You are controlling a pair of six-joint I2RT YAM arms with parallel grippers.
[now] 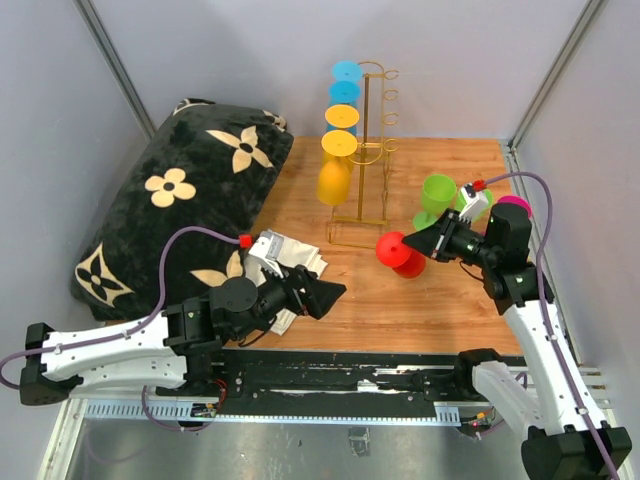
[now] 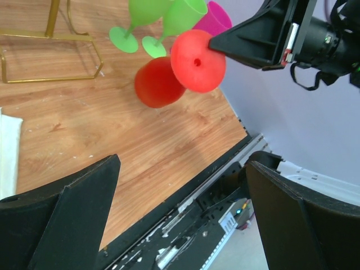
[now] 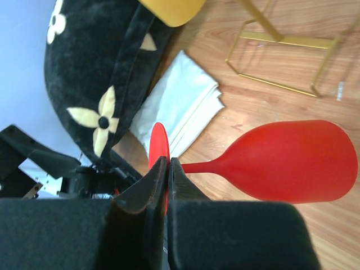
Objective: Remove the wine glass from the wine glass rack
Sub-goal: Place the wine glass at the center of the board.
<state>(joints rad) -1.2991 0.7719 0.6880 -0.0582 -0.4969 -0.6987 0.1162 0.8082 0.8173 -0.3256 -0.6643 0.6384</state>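
I see my right gripper (image 1: 418,243) jaws pinching the foot disc of the red wine glass (image 1: 397,253); the glass hangs upside down, just right of the gold rack (image 1: 367,150); my left gripper (image 1: 325,293) jaws are spread, near-left.

- No text, number, brand or sign can be read in any of the three views.
- Black cushion (image 1: 180,200), far left: it carries only cream flower and four-point star motifs, and no letters.
- Small pale label (image 2: 228,224) on the electronics under the near rail, seen from the left wrist: the print is too small to read.
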